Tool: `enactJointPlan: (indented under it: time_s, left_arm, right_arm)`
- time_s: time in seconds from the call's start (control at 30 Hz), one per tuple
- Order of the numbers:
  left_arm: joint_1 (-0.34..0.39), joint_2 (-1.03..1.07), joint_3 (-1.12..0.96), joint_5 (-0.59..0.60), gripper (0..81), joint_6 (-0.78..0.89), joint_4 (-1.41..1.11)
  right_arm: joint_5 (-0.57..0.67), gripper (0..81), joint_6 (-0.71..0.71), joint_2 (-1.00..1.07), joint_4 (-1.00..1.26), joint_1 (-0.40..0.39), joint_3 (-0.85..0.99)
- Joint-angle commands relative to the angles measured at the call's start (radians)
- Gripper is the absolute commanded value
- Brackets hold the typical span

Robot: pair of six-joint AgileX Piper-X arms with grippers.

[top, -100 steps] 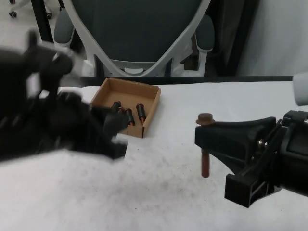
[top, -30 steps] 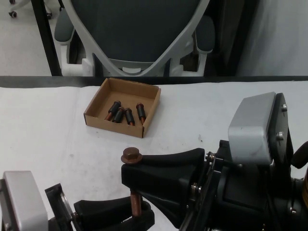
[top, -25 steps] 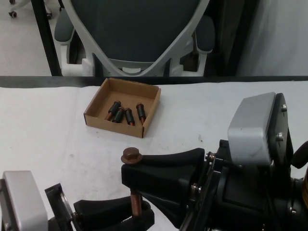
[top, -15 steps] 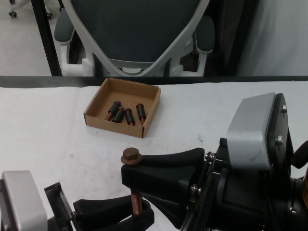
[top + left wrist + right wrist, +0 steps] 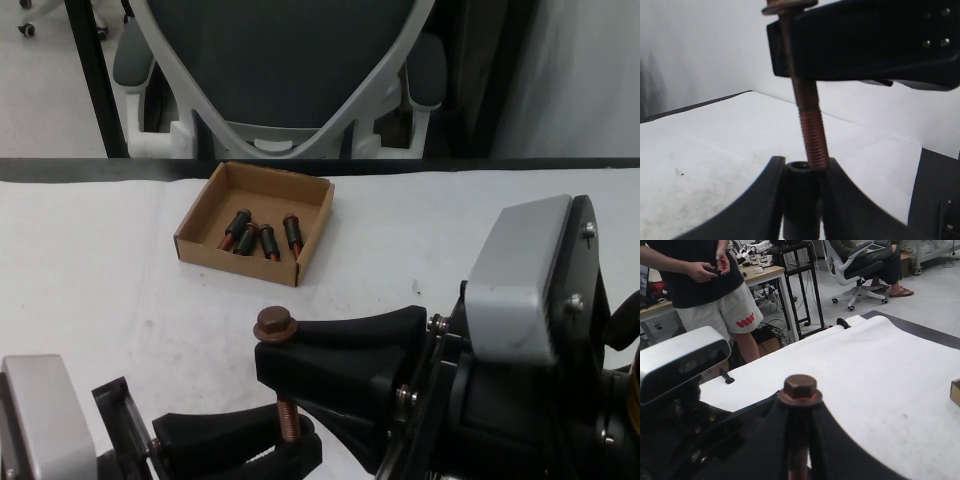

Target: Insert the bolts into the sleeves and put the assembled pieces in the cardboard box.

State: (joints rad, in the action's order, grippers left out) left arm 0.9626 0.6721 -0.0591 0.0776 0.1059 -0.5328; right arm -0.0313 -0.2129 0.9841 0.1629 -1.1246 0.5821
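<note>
A copper bolt (image 5: 282,380) with a hex head stands upright at the front of the bench, with my right gripper (image 5: 300,360) shut on its shank. Its hex head (image 5: 800,389) tops the black fingers in the right wrist view. My left gripper (image 5: 801,180) is shut on a black sleeve (image 5: 800,200) held upright just below. The bolt's threaded end (image 5: 816,145) rests at the sleeve's rim, slightly off its bore. The cardboard box (image 5: 222,222) sits at the back left and holds several assembled pieces (image 5: 262,238).
White cloth (image 5: 100,270) covers the bench. An office chair (image 5: 280,70) stands behind the bench's far edge. The silver camera housing of the right arm (image 5: 680,360) sits close by the right gripper.
Over three seconds the right arm brought the bolt from the right side to the front centre above the left gripper's sleeve. In the last second the bolt shifted slightly to the right.
</note>
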Motion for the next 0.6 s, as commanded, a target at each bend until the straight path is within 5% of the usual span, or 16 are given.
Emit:
enactJointPlan:
  time_s: [0.0,0.57]
  left_arm:
    - [0.002,0.0,-0.01,0.02,0.8,0.001,-0.016]
    - [0.002,0.0,-0.01,0.045,0.8,0.044,-0.034]
  right_arm:
    - [-0.015,0.2,0.026,-0.001,-0.016,0.0,0.015]
    - [-0.015,0.2,0.04,-0.001,-0.061,0.0,0.018]
